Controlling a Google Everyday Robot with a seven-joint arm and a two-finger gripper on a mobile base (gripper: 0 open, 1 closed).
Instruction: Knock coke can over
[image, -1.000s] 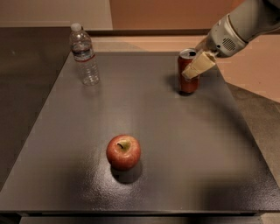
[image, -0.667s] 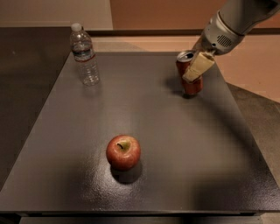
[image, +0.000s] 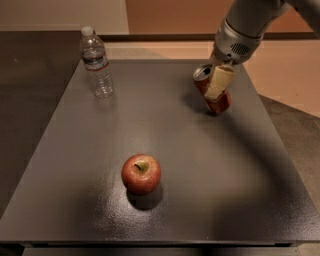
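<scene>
The coke can (image: 223, 101) is red with a silver top and stands at the far right of the dark grey table (image: 210, 180). It is tilted, with its top leaning left toward the bottle and its base still on the table. My gripper (image: 216, 90) comes down from the upper right and lies against the can's front and right side, covering part of its middle.
A clear plastic water bottle (image: 97, 62) stands upright at the far left of the table. A red apple (image: 141, 173) sits near the middle front. The table's right edge runs close past the can, with floor beyond it.
The can stood upright before and now leans left. My gripper and arm have swung left and further over the can. The bottle and apple have not moved.
</scene>
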